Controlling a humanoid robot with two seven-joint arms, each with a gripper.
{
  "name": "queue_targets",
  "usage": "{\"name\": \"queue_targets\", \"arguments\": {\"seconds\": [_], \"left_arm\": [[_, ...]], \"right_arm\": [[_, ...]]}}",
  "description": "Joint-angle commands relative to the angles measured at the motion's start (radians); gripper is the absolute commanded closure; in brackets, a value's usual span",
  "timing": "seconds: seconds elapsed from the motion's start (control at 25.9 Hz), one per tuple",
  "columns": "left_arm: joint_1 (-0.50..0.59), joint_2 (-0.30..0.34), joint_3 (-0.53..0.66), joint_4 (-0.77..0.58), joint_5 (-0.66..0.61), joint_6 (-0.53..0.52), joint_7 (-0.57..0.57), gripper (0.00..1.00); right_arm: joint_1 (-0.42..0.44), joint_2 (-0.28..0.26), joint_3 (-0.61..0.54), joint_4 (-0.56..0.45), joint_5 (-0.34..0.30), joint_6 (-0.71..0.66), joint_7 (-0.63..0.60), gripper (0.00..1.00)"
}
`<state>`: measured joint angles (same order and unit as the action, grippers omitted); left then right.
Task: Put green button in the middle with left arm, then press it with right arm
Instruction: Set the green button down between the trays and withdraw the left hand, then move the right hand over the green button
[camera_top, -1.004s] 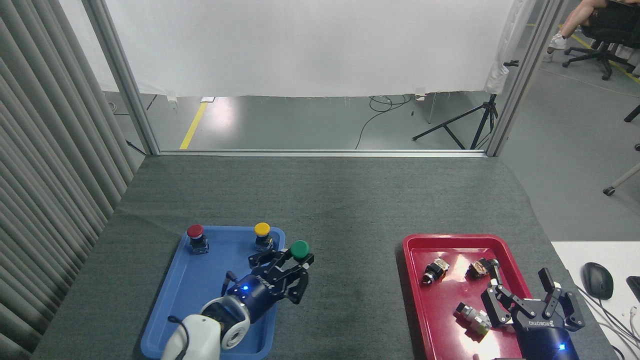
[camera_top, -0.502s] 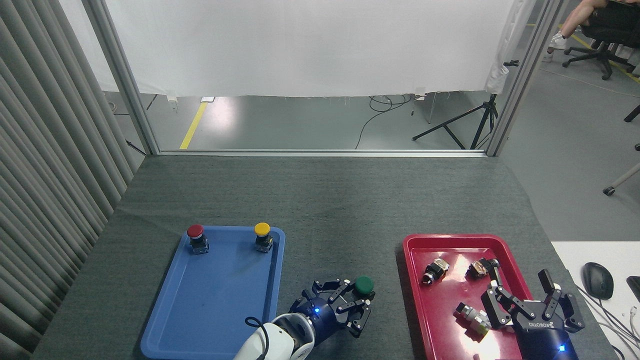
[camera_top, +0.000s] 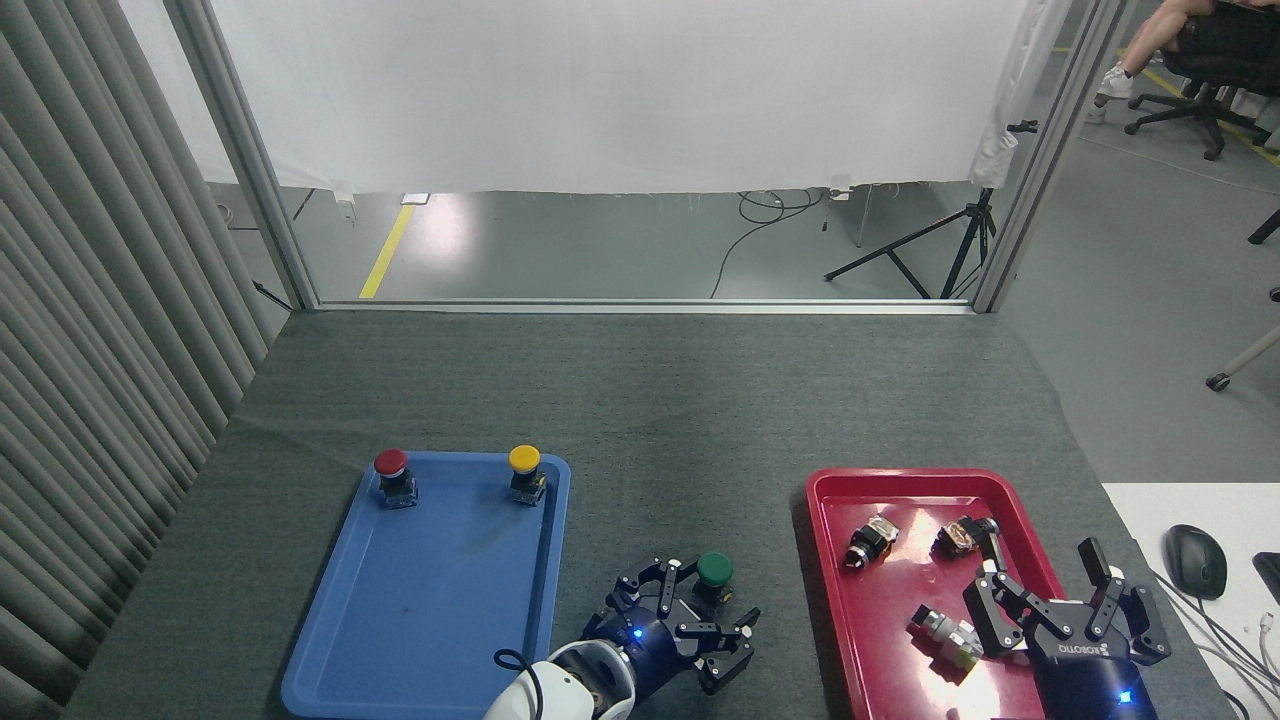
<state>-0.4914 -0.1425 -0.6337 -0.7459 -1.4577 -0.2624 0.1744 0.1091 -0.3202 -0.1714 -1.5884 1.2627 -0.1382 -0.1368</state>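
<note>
Head view, the only one: left gripper (camera_top: 705, 612) has just let go. Its fingers (camera_top: 655, 582) are now spread wide either side of the green button (camera_top: 714, 570), which stands upright on the bare grey mat of the table (camera_top: 650, 420), in the gap between the blue tray (camera_top: 400, 600) and the red tray (camera_top: 870, 640). So the placing half looks done: button is in the middle strip, though near the front edge and a bit closer to the red tray. Half a second ago those fingers were clamped on the button and carrying it slightly further right; a second ago it was held up over the blue tray's right rim. Since then the arm has swung across and released. Red button (camera_top: 391, 463) and yellow button (camera_top: 524, 460) haven't moved in the blue tray. Right gripper (camera_top: 1050, 600) sits over the red tray's near right corner, fingers released and holding nothing, same pose in all three frames. My read: left arm needs to back out clear before the right comes over to press. Small parts in the red tray untouched.
</note>
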Motion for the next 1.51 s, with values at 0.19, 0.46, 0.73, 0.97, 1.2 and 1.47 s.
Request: {"name": "queue_targets", "arguments": {"seconds": [0.19,0.46,0.73,0.97,1.2,1.47], "left_arm": [[0.218,0.162,0.029,-0.503,-0.006,0.262,-0.012,0.01],[0.43,0.27,0.318,-0.754,0.119,0.468,-0.01,0.01],[0.49,0.36,0.454,-0.736,0.163,0.397,-0.001,0.01],[0.53,0.37,0.494,-0.736,0.165,0.384,0.007,0.01],[0.539,0.37,0.537,-0.737,0.166,0.339,0.007,0.01],[0.539,0.368,0.563,-0.73,0.166,0.316,0.007,0.01]], "right_arm": [[0.003,0.003,0.001,0.005,0.001,0.0,-0.003,0.0],[0.0,0.013,0.0,0.025,0.003,-0.015,-0.003,0.0],[0.009,0.004,0.017,0.039,0.0,0.002,-0.009,0.01],[-0.002,0.0,0.113,0.056,0.003,0.002,-0.006,0.5],[-0.055,0.015,0.253,0.07,0.041,0.008,-0.001,0.94],[-0.143,0.086,0.402,0.15,0.107,0.091,0.017,1.0]]}}
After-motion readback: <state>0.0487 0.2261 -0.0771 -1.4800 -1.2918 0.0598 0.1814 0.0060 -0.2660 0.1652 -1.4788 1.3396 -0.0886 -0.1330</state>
